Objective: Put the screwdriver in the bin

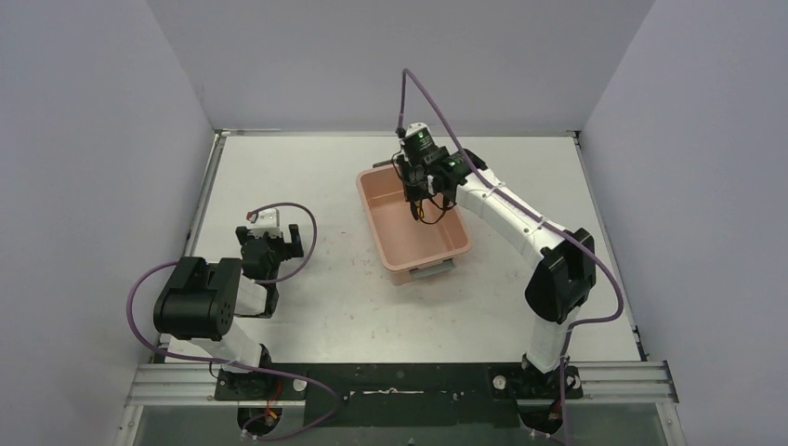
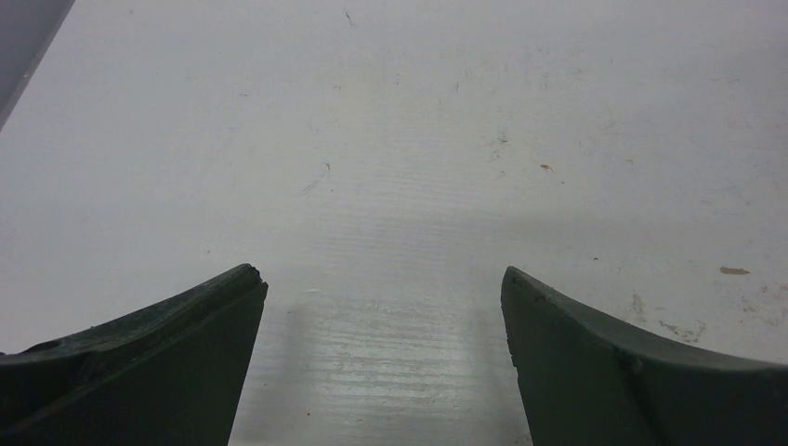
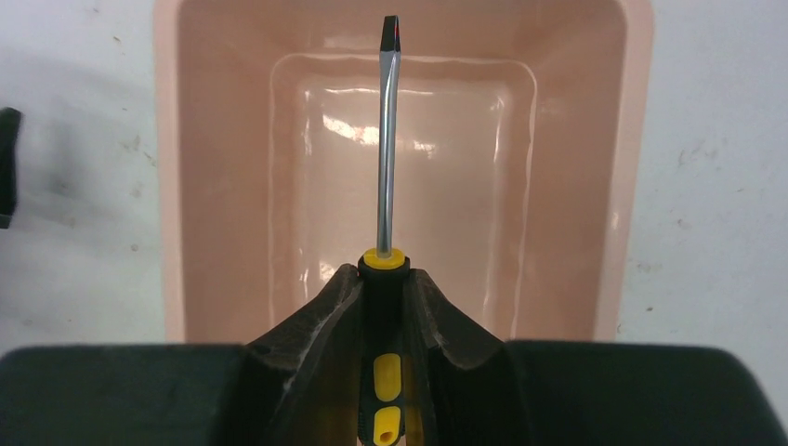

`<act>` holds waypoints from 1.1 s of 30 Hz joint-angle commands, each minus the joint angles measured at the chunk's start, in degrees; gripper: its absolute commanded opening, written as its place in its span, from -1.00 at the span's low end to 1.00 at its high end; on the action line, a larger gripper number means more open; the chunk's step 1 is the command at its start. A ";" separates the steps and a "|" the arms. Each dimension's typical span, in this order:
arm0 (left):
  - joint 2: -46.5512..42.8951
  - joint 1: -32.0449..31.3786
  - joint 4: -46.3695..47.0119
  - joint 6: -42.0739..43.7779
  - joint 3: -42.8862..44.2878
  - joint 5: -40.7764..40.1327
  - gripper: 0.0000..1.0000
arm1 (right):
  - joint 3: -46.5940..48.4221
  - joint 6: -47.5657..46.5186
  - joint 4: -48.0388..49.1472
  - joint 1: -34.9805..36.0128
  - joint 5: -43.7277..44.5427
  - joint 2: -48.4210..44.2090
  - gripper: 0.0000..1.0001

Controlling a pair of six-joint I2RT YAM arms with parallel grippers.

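The right gripper [image 3: 383,279] is clamped on the black-and-yellow handle of the screwdriver [image 3: 384,139], held above the open bin [image 3: 167,186]. Only the right wrist view shows the shaft clearly; from the top it is a dark blur. The shaft runs in line with the fingers, tip pointing away into the bin. The left gripper [image 2: 384,279] stands apart over the table [image 2: 390,111].

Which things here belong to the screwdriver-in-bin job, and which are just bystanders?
In the job: screwdriver, bin, right gripper shut on the screwdriver over the bin.
Bystanders: left gripper, open above the table.
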 commanded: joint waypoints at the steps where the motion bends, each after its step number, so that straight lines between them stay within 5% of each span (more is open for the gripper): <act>1: -0.21 0.28 3.35 0.31 1.40 -0.11 0.95 | -9.45 2.04 10.49 -0.43 0.52 -0.32 -1.00; 9: -0.22 0.28 3.39 0.36 1.41 -0.11 0.94 | -17.29 2.60 16.81 -0.73 -1.62 7.97 -0.96; 16: -0.16 0.28 3.35 0.37 1.40 -0.11 0.94 | -18.45 3.17 16.89 -0.73 0.63 8.45 -0.10; 25: -0.18 0.28 3.35 0.39 1.40 -0.11 0.94 | -13.01 1.43 12.59 0.21 4.63 0.53 0.32; 33: -0.15 0.28 3.41 0.36 1.40 -0.11 0.94 | -14.32 -3.79 16.57 -0.07 7.32 -11.77 0.99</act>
